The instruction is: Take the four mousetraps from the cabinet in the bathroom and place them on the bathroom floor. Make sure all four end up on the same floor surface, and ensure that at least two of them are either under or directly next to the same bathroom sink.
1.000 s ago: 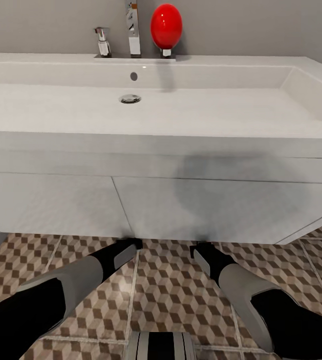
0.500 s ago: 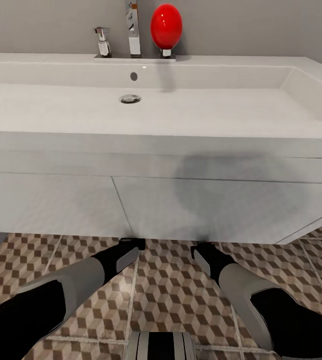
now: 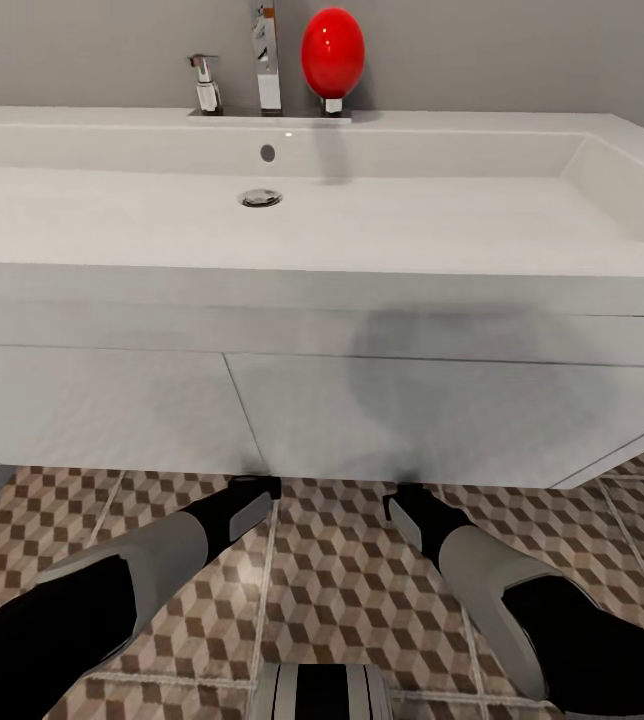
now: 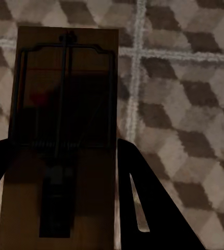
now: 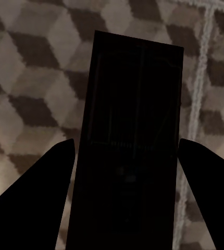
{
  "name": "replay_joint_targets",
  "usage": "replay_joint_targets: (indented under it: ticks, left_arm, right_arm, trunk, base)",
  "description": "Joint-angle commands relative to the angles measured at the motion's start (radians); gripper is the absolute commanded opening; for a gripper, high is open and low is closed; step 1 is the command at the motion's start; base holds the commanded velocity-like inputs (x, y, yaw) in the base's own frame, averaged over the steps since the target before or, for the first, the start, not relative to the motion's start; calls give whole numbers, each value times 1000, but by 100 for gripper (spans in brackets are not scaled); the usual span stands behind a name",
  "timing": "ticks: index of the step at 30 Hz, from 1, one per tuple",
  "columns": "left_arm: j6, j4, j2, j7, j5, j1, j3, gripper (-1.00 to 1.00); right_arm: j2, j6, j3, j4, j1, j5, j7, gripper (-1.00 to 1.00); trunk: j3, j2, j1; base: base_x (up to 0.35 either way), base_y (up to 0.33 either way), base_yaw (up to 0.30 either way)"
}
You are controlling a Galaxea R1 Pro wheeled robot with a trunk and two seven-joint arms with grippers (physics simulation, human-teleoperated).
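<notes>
Both hands, left (image 4: 65, 208) and right (image 5: 125, 198), reached under the sink (image 3: 322, 300), fingers apart around a mousetrap (image 4: 62, 130); best withdrawn straight, without nudging traps.

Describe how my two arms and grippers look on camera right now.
Both arms are smooth tubes with pale grey shells and glossy black sections: left arm, right arm. Each narrows to a black wrist with a small grey panel. The gripper fingers are flat, black and tapered. No cables or markings show.
</notes>
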Motion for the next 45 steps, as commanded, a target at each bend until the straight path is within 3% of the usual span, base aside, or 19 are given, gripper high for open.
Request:
replay_joint_targets:
  ticks: [1,7,39,45]
  left_arm:
    - [6,-11,0,6,-13,-4,-8,-100]
    - [7,-36,0,12,-13,-4,-9,-100]
    - [7,-53,0,11,-13,-4,-7,-100]
    - [7,-55,0,13,-13,-4,-7,-100]
  right_arm:
    - [-1,8,11,-3,-40,-3,-4,-100]
    - [0,7,11,-6,-40,-3,-2,-100]
    - [-1,4,10,-9,-40,-3,-1,-100]
    - [-1,3,10,-12,-40,-3,1,-100]
  trunk:
    - [0,0,0]
    - [0,0,0]
    - [-124,-8,14]
    - [-124,-8,14]
  base:
    - [0,0,0]
    - [0,0,0]
    - [0,0,0]
    - [0,0,0]
